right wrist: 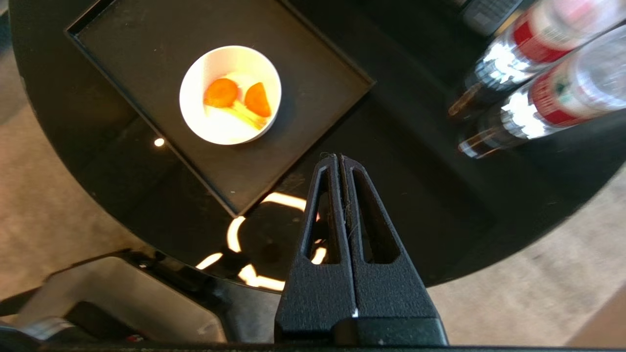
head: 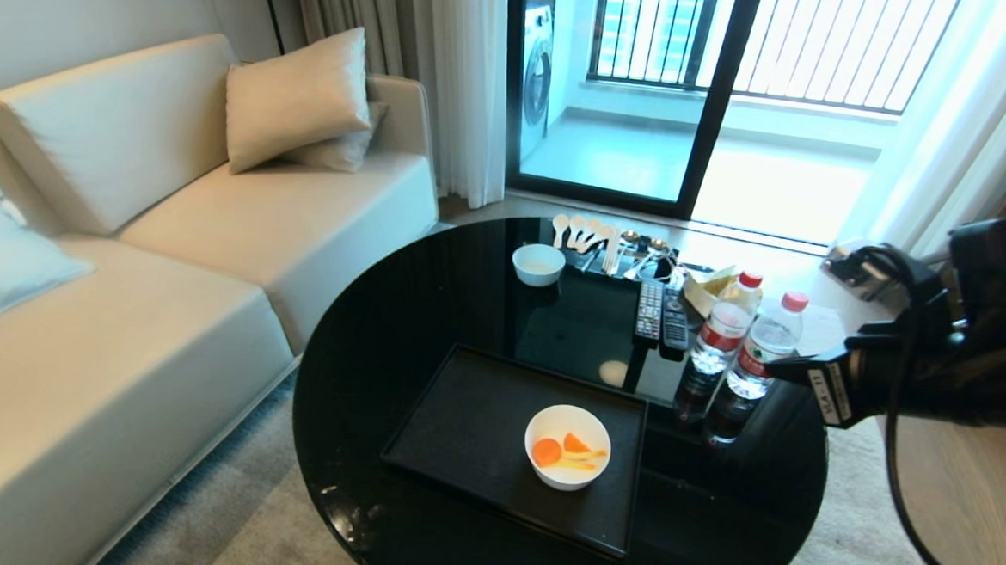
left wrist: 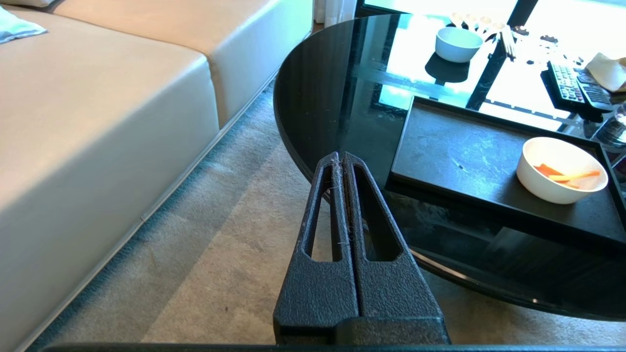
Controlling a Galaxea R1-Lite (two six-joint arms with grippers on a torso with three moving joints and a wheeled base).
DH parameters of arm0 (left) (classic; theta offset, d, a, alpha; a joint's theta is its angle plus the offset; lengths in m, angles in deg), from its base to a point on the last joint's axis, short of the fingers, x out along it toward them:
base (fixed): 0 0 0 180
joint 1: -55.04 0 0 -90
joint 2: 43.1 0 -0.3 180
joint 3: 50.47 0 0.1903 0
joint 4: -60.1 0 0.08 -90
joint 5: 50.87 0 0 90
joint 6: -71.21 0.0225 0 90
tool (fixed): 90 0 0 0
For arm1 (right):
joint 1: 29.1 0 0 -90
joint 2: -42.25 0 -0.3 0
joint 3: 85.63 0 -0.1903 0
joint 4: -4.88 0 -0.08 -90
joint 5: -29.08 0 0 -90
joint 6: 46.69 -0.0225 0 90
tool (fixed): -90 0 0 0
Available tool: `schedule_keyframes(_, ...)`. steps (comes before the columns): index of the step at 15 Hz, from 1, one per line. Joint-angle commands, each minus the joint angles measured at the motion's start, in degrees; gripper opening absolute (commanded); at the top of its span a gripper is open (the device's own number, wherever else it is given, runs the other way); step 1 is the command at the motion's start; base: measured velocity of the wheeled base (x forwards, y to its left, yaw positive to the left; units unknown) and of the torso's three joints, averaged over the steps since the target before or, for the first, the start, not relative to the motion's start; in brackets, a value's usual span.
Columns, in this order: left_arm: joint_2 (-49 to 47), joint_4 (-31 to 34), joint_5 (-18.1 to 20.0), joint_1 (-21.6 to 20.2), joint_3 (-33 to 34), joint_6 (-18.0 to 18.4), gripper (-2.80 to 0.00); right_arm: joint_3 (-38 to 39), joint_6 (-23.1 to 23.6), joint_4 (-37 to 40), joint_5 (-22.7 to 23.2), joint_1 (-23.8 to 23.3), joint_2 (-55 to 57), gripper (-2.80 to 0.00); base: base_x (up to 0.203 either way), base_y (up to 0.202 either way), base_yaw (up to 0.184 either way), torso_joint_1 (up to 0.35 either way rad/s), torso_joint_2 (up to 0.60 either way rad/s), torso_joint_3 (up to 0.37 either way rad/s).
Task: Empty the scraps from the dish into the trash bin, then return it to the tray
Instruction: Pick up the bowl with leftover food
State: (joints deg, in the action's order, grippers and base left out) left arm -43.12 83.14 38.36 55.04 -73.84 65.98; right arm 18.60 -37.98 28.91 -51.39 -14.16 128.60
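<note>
While the dish point(head: 567, 447) sits on the tray point(head: 460, 435) with scraps point(head: 565, 451) inside, untouched, the right pincer point(right wrist: 340, 157) hangs clenched and empty above the worktop point(head: 398, 311) edge, presumably approaching; left pincer point(left wrist: 340, 155) clenched, parked low beside the sofa point(left wrist: 98, 122); no bin visible
</note>
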Motion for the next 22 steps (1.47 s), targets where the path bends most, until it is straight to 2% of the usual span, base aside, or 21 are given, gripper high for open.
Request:
schedule_keyframes(1, 0.02, -0.03, -0.02, 0.00, 0.00, -0.04, -2.80, -3.20, -6.54, 0.22, -2.32, 4.12, 9.05, -2.80, 0.000, 0.000, 0.000, 0.000, 0.00, 0.000)
schedule_keyframes(4, 0.02, -0.03, -0.02, 0.00, 0.00, -0.13, -2.80, -9.15, -17.87, 0.63, -7.21, 8.60, 16.81, -2.80, 0.000, 0.000, 0.000, 0.000, 0.00, 0.000)
schedule_keyframes(7, 0.02, -0.03, -0.02, 0.00, 0.00, -0.04, -2.80, -14.00, -26.62, 2.95, -9.29, 11.33, 23.08, -2.80, 0.000, 0.000, 0.000, 0.000, 0.00, 0.000)
schedule_keyframes(11, 0.02, -0.03, -0.02, 0.00, 0.00, -0.04, -2.80, -19.08, -34.44, 7.41, -11.44, 15.07, 29.16, -2.80, 0.000, 0.000, 0.000, 0.000, 0.00, 0.000)
schedule_keyframes(14, 0.02, -0.03, -0.02, 0.00, 0.00, -0.11, -2.80, -20.23, -38.36, 9.47, -12.56, 17.15, 32.08, -2.80, 0.000, 0.000, 0.000, 0.000, 0.00, 0.000)
schedule_keyframes(22, 0.02, -0.03, -0.02, 0.00, 0.00, -0.04, -2.80, -27.92, -39.65, 10.65, -16.56, 17.67, 40.36, -2.80, 0.000, 0.000, 0.000, 0.000, 0.00, 0.000)
